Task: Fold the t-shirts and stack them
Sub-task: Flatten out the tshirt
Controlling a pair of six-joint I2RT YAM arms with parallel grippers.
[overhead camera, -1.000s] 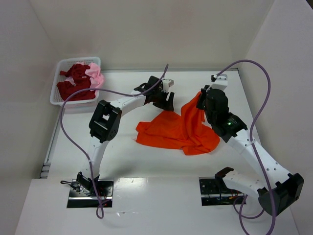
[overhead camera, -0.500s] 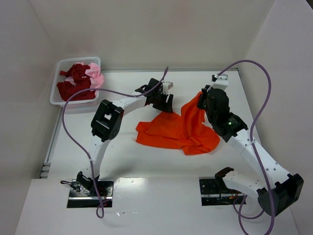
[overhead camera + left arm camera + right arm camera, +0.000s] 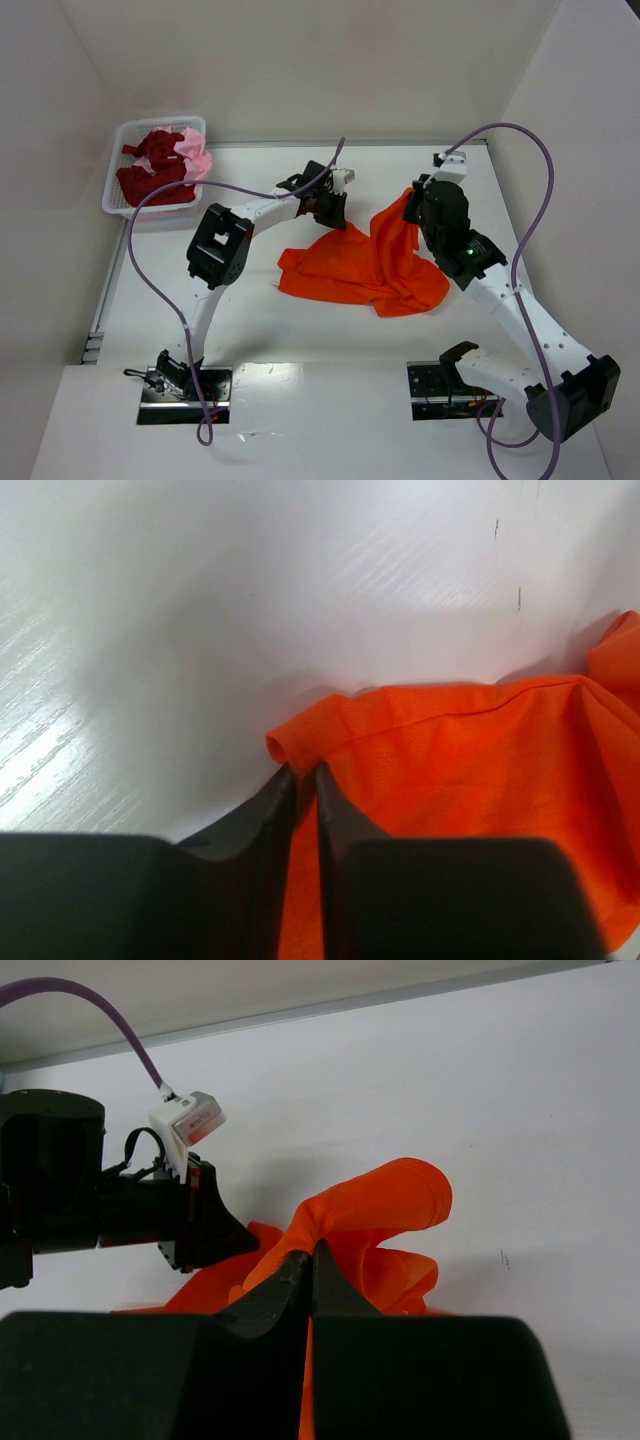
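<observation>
A bright orange t-shirt (image 3: pixel 365 270) lies crumpled in the middle of the table. My left gripper (image 3: pixel 333 222) is at its back left corner, jaws pinched on the rolled edge of the orange cloth (image 3: pixel 300 750). My right gripper (image 3: pixel 412 218) is shut on the shirt's right side and holds a fold of it (image 3: pixel 370 1205) lifted off the table. From the right wrist view the left gripper (image 3: pixel 225 1240) shows low at the cloth's far edge. Dark red t-shirts (image 3: pixel 150 170) and a pale pink one (image 3: pixel 195 155) lie bunched in the basket.
A white mesh basket (image 3: pixel 118 138) stands at the back left corner of the table. White walls close in the back and both sides. Purple cables loop from both arms over the table.
My left gripper has closed on the orange shirt's back left edge. The right gripper and the lifted fold have stayed where they were.
</observation>
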